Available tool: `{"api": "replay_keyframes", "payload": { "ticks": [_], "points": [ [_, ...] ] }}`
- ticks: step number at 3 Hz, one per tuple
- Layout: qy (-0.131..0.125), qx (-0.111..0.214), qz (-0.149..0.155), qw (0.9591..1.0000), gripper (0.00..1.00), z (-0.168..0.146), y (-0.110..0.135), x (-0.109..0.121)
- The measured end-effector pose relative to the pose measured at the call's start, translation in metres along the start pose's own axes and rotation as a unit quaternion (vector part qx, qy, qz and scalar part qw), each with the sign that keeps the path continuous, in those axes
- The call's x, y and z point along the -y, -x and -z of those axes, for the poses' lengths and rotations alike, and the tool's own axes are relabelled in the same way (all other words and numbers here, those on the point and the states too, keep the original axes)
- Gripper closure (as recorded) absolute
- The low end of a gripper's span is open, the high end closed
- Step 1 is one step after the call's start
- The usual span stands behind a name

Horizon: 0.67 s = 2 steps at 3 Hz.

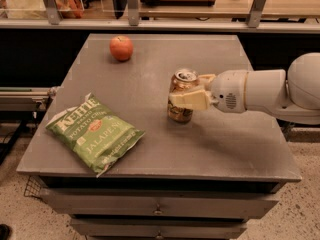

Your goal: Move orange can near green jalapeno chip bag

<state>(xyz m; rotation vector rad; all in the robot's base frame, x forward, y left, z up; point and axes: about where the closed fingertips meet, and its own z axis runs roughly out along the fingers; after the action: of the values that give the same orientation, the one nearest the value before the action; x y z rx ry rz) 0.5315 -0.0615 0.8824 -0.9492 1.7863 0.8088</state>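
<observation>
Orange can (181,83) upright between gripper fingers (192,100)

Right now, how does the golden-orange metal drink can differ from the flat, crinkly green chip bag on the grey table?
The golden-orange metal drink can stands upright; the flat green crinkly chip bag lies flat. The can is narrow and tall, the bag wide and low. The gripper, right of the table's middle, is shut on the can; nothing touches the bag. Both are over the same grey table.
</observation>
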Motion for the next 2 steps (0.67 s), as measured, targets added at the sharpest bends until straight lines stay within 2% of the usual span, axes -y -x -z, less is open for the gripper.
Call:
{"api": "replay_keyframes", "payload": {
  "ticks": [2],
  "points": [
    [0.0, 0.0, 0.0, 1.0, 1.0, 0.0001, 0.0004, -0.0001]
  ]
}}
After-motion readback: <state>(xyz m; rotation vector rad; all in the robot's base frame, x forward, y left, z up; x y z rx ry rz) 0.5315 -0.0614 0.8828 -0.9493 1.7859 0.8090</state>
